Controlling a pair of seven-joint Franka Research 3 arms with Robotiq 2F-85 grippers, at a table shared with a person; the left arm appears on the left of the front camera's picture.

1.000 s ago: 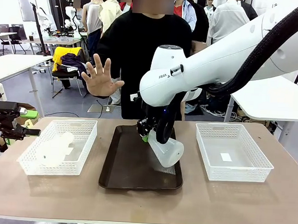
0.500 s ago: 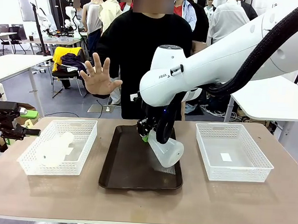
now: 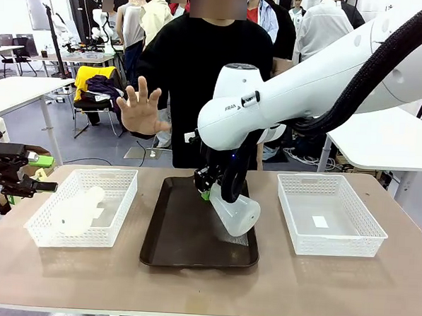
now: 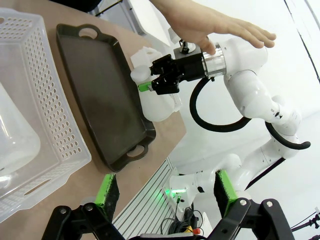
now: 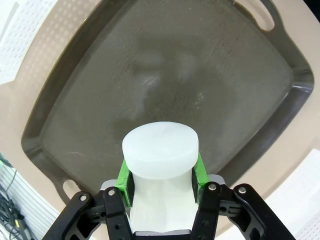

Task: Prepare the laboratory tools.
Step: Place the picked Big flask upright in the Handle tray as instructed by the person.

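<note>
One flask [image 3: 236, 214] hangs tilted over the right part of the tray [image 3: 179, 234]. Its neck points up and left into the right gripper [image 3: 208, 191], which is clamped on it, and its wide base sits low to the right; whether the base touches the tray is unclear. The other flask [image 3: 77, 213] lies on its side in the left basket [image 3: 72, 237]. The right basket [image 3: 334, 246] holds a small white slip [image 3: 320, 222]. The left gripper [image 4: 165, 192] is spread wide and empty, off the table's left edge. The person's raised hand [image 3: 139, 108] has stayed at about the same height since a second ago; the flasks and arms are unchanged.
</note>
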